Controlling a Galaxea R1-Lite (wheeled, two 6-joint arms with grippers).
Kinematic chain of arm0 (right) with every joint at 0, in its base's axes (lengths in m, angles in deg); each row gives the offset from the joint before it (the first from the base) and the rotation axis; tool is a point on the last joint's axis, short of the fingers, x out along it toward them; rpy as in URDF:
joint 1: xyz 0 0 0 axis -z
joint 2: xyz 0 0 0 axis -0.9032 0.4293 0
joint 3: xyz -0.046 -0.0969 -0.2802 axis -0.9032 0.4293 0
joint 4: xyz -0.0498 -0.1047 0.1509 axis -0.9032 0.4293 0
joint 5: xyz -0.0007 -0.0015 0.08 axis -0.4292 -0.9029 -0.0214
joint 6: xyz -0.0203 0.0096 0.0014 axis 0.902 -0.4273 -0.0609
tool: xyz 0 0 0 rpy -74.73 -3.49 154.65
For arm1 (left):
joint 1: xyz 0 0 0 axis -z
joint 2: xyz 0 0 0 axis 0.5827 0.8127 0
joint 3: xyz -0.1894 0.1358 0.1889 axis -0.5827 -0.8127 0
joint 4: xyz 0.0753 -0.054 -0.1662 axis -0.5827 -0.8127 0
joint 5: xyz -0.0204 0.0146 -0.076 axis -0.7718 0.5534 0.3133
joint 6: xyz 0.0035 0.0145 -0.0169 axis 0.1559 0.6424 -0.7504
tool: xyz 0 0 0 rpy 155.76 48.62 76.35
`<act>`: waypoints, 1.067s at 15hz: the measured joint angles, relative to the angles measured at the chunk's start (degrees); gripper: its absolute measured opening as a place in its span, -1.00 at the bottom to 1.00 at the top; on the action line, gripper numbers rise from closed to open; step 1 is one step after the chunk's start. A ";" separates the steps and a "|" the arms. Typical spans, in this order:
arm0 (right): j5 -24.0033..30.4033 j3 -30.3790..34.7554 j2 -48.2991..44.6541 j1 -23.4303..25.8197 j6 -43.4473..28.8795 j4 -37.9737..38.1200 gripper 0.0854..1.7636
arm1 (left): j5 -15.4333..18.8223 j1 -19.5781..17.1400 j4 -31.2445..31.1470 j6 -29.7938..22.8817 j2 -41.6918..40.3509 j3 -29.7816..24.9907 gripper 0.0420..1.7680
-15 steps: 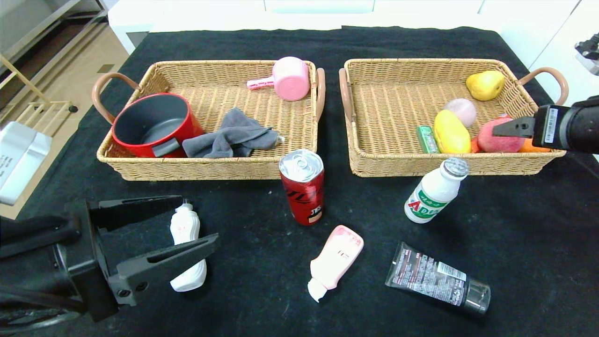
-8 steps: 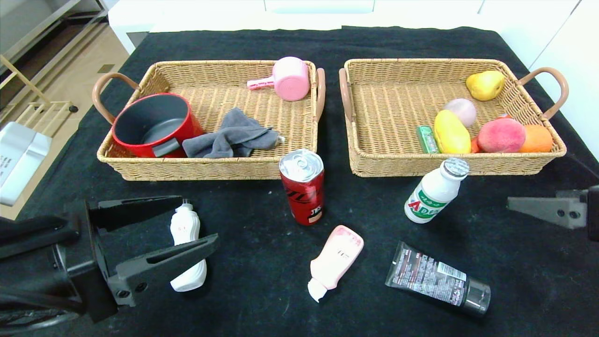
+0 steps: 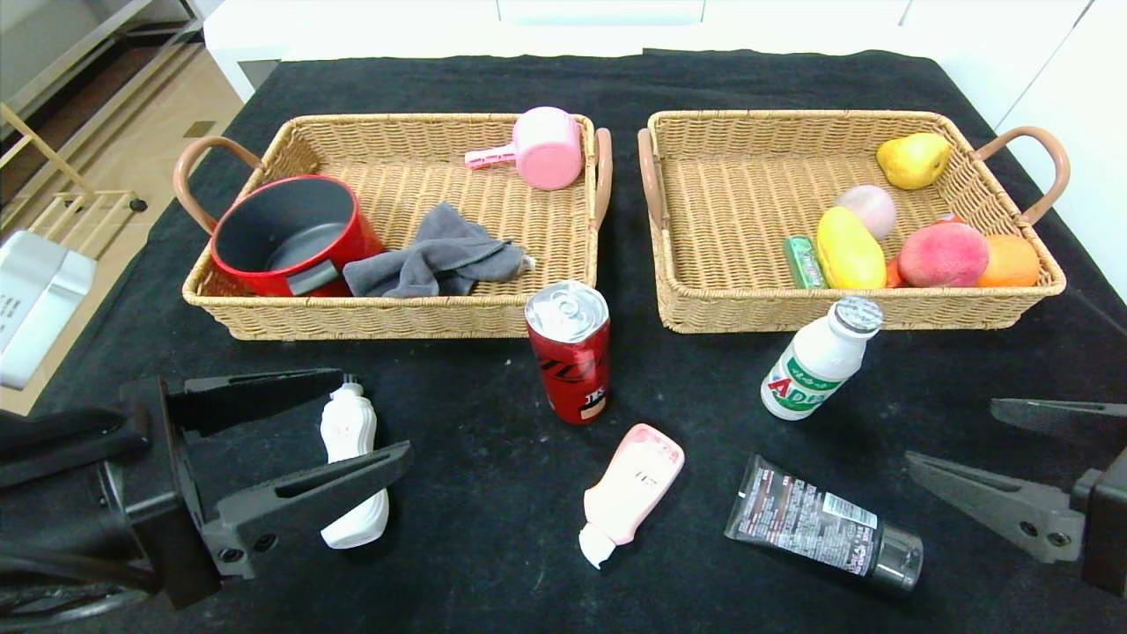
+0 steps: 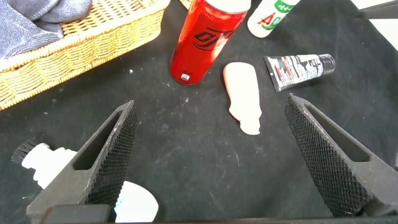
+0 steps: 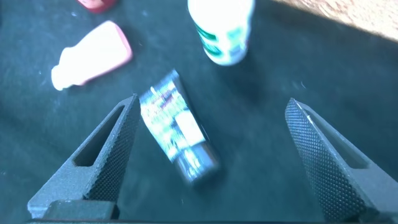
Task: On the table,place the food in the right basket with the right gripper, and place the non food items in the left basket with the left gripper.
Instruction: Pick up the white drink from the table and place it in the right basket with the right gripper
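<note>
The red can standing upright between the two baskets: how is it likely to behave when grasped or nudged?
The red can stands upright and is tall for its base, so a sideways nudge could tip it. Once down, its round body would probably roll on the table. Its smooth wall looks rigid but possibly slippery; the tab seems unopened, so it may be full and fairly heavy.

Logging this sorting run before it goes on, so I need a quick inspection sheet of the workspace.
Surface: table, black cloth.
Job's things: red can and white bottle upright; brush bottle, pink tube, dark tube lying; peach in right basket.
Clutter: pot, grey cloth, pink cup in left basket.
Grippers: left gripper open over brush bottle; right gripper open, empty.
Cables: dark cable along left arm.
Surroundings: white counter.
</note>
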 joint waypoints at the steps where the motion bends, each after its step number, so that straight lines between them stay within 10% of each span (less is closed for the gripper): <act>1: -0.46 1.13 0.71 -1.02 0.16 -2.10 0.92 | -0.01 0.00 0.00 0.00 0.02 0.00 0.94; 16: -10.13 3.10 14.49 -4.71 -0.22 -22.88 0.92 | -0.01 -0.06 0.16 0.00 -0.09 0.00 0.94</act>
